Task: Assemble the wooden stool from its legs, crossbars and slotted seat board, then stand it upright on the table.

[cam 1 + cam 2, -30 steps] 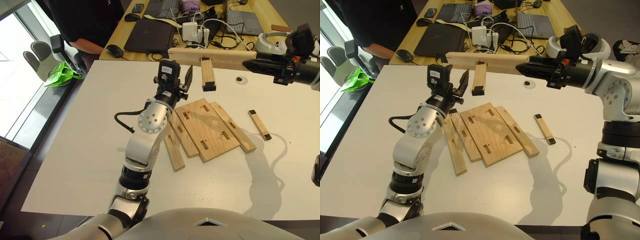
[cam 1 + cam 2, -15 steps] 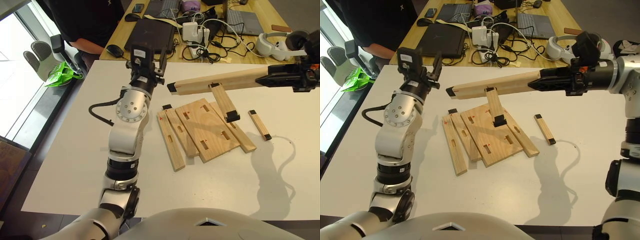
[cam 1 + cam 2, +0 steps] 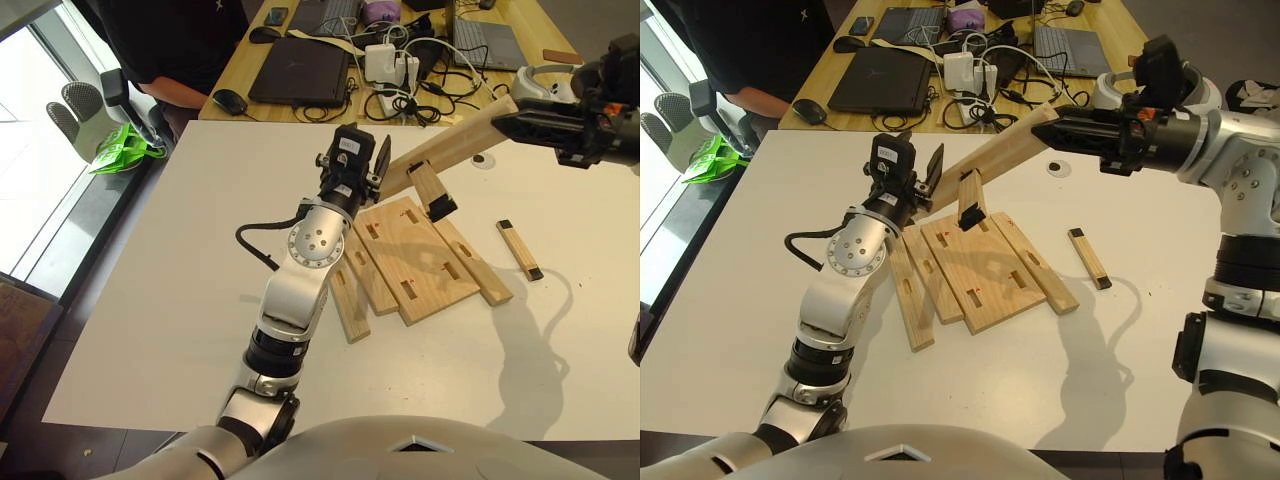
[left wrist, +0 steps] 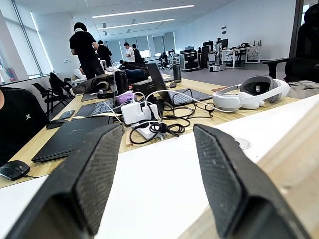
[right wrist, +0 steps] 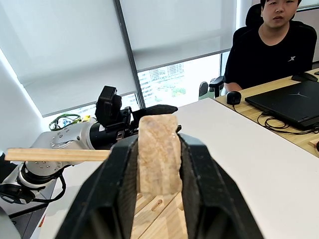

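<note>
Head stereo downward; wrist cameras close

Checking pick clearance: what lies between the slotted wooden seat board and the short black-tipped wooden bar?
A long wooden plank alongside the slotted wooden seat board, then bare white tabletop up to the short black-tipped wooden bar; see left eye view.

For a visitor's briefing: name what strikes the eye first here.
A long leg with a crossbar hanging from it slants above the table, shut in the right claw. The open left claw sits at its lower end, by the seat board lying flat.
</note>
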Controlling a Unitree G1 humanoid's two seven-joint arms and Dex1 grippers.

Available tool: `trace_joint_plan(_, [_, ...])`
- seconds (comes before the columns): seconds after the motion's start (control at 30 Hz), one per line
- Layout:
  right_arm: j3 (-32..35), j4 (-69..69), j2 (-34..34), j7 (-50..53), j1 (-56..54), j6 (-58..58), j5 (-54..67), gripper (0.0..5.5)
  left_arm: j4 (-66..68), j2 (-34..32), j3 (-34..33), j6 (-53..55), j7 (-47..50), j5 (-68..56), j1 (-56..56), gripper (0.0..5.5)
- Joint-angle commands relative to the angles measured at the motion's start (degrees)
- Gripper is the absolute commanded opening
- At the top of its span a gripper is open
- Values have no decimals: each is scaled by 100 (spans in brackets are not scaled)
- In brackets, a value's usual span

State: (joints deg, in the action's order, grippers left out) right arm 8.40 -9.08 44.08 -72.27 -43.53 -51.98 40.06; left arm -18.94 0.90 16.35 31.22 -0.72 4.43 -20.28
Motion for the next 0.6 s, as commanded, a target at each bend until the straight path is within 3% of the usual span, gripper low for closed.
trace_joint_plan(0.03, [246,218,-354,534,-53,-132,281,103,-11,91,54,102,-50,27,33,259])
trace_joint_plan(0.27, [679,743,-1258,2181,278,-294,522,103,-37,234,174,123,-86,5,92,259])
trace_joint_plan(0.6, [1238,1247,-2129,3687,434,-846,1446,103,-47,372,231,121,-111,1,186,259])
